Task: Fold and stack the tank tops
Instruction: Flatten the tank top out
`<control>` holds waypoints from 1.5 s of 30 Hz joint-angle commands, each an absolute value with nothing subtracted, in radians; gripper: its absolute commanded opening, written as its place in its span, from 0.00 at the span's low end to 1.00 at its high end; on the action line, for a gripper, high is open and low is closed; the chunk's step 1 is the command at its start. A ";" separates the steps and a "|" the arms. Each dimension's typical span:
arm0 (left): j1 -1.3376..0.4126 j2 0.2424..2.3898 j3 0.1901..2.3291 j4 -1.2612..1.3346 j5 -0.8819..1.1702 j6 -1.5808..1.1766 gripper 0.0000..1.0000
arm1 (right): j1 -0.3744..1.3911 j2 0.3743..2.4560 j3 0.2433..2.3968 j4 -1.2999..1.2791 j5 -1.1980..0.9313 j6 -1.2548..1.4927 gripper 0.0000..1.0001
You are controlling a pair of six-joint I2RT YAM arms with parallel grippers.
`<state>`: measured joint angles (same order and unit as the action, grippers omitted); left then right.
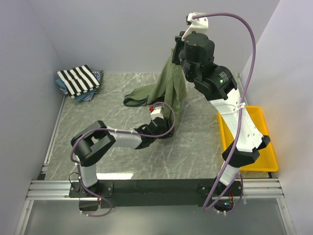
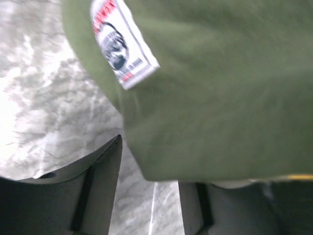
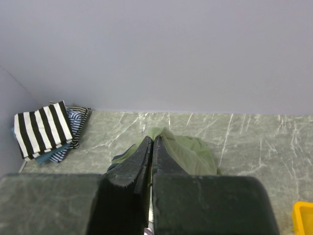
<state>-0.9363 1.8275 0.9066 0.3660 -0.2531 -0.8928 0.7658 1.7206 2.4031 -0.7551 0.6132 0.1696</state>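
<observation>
An olive green tank top (image 1: 168, 90) hangs from my right gripper (image 1: 177, 48), which is raised high at the back. Its lower part trails onto the table. In the right wrist view, that gripper (image 3: 152, 147) is shut on a bunched edge of the green cloth (image 3: 188, 154). My left gripper (image 1: 168, 129) sits low at the hanging hem. In the left wrist view it is open (image 2: 149, 196), and a corner of the green cloth (image 2: 220, 98) with a white label (image 2: 122, 41) hangs just over the gap between its fingers (image 2: 93, 191). A folded black-and-white striped tank top (image 1: 78, 80) lies on blue patterned ones (image 1: 95, 92) at the back left.
A yellow tray (image 1: 268, 142) stands at the table's right edge, partly under my right arm. Grey walls close in the back and both sides. The folded stack (image 3: 41, 128) sits in the back left corner, against the left wall.
</observation>
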 commanded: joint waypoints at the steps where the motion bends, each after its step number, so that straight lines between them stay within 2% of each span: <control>1: -0.936 1.844 0.954 0.307 -0.363 -0.897 0.52 | 0.765 1.680 2.430 -0.703 0.623 0.164 0.00; 6: -0.939 1.850 0.982 0.262 -0.429 -0.928 0.44 | 0.765 1.678 2.430 -0.704 0.620 0.166 0.00; 17: -0.940 1.887 1.017 0.235 -0.454 -0.943 0.36 | 0.765 1.680 2.425 -0.715 0.617 0.175 0.00; 23: -0.939 1.881 1.017 0.215 -0.506 -0.950 0.16 | 0.765 1.667 2.411 -0.713 0.641 0.172 0.00; 25: -0.937 1.856 1.012 0.178 -0.523 -0.953 0.01 | 0.767 1.661 2.408 -0.710 0.656 0.164 0.00; 27: -0.936 1.821 0.999 0.149 -0.557 -0.953 0.01 | 0.764 1.648 2.408 -0.709 0.675 0.155 0.00; 32: -0.931 1.544 0.881 -0.041 -0.666 -0.976 0.01 | 0.743 1.606 2.396 -0.696 0.738 0.133 0.00; 36: -0.923 1.150 0.841 -0.257 -0.800 -0.974 0.01 | 0.695 1.522 2.349 -0.700 0.741 0.150 0.00; 38: -0.922 1.019 0.880 -0.380 -0.839 -0.960 0.01 | 0.670 1.480 2.318 -0.693 0.736 0.159 0.00; 39: -0.919 0.903 0.905 -0.405 -0.879 -0.924 0.01 | 0.660 1.438 2.289 -0.689 0.738 0.164 0.00; 42: -0.919 0.751 1.037 -0.436 -0.913 -0.792 0.00 | 0.644 1.347 2.228 -0.677 0.739 0.176 0.00; 45: -0.919 0.730 1.230 -0.446 -0.930 -0.649 0.01 | 0.643 1.255 2.166 -0.660 0.727 0.193 0.00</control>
<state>-0.9230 0.7372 1.1042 -0.3840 -0.8497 -0.8207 0.6472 1.3537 2.1990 -0.7368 0.7136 0.1711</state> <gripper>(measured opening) 0.018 0.010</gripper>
